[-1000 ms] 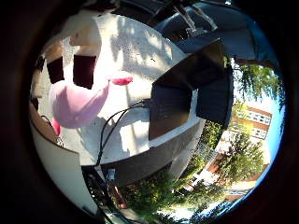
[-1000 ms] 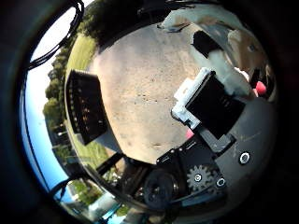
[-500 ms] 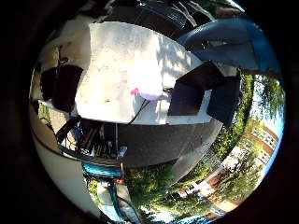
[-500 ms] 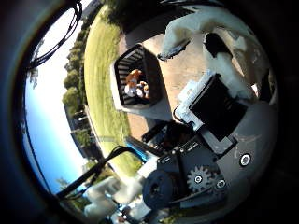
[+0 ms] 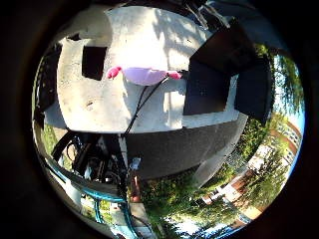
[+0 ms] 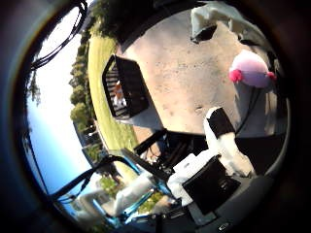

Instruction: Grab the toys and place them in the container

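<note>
A pink plush toy (image 5: 144, 75) with darker pink ends lies on the pale stone table (image 5: 124, 40), near one edge. It looks small, so it is well away from my palm. A black slatted container (image 6: 127, 88) stands at the table's far edge beside the grass, and a small orange toy (image 6: 118, 90) lies inside it. My hand (image 6: 221, 141) hovers off the table with white, black-tipped fingers (image 6: 219, 122) relaxed. They hold nothing.
Beyond the container lies a lawn (image 6: 104, 111) with trees. Dark frames and equipment (image 5: 94, 159) stand under the table's near edge. Buildings and trees (image 5: 249, 169) show further off.
The pink toy filled much of the little finger side view a second ago and now looks small: my hand has drawn back from it. The container is still in the thumb side view.
</note>
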Motion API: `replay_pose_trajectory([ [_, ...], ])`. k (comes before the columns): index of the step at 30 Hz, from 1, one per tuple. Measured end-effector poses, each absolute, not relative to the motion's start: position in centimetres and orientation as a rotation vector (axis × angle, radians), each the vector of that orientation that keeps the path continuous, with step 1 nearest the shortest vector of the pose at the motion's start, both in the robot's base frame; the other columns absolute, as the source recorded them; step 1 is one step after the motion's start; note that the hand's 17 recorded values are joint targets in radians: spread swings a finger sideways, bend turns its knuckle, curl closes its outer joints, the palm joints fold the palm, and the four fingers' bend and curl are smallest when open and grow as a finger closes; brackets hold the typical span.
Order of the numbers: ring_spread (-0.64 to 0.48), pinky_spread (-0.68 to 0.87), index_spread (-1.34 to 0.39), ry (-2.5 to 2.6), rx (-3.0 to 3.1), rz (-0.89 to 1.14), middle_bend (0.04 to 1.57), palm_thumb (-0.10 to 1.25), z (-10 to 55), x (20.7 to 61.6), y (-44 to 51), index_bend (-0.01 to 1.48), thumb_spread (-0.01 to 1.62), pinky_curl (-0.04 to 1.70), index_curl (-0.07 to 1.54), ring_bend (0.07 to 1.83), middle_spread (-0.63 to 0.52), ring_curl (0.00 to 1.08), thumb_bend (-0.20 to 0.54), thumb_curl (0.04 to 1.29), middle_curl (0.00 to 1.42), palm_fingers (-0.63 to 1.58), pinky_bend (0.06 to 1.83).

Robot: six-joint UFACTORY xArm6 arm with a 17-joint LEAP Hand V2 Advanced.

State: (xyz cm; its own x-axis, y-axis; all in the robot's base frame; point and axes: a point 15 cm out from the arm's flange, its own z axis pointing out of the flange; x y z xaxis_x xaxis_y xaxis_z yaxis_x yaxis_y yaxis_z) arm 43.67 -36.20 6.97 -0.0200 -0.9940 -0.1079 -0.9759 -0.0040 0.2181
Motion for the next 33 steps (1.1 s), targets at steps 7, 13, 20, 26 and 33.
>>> replay_pose_trajectory([
  [7,0.25,0.39,-0.33,-2.131,2.148,-0.164,0.22,0.70,2.2,46.3,-39.6,0.17,1.14,0.61,0.50,0.52,0.06,0.33,-0.036,0.47,0.41,-0.09,0.45],
  [13,0.25,0.42,-0.28,-2.123,2.145,0.013,0.18,0.68,-2.4,47.9,-42.0,0.15,1.12,0.54,0.41,0.47,0.06,0.31,-0.032,0.44,0.37,0.02,0.41],
  [20,0.26,0.43,-0.22,-2.119,2.122,-0.041,0.18,0.67,-5.5,46.7,-41.5,0.16,1.11,0.49,0.36,0.44,0.05,0.30,-0.031,0.41,0.35,0.08,0.42],
  [26,0.28,0.46,-0.16,-2.074,2.108,-0.067,0.20,0.67,-7.2,45.9,-41.2,0.16,1.10,0.46,0.32,0.47,0.02,0.30,-0.030,0.40,0.36,0.27,0.46],
  [33,0.19,0.48,-0.29,-2.004,2.087,-0.085,0.58,0.73,-8.0,45.0,-41.2,0.15,1.09,0.53,0.33,0.90,-0.07,0.44,-0.012,0.40,0.51,1.20,0.68],
])
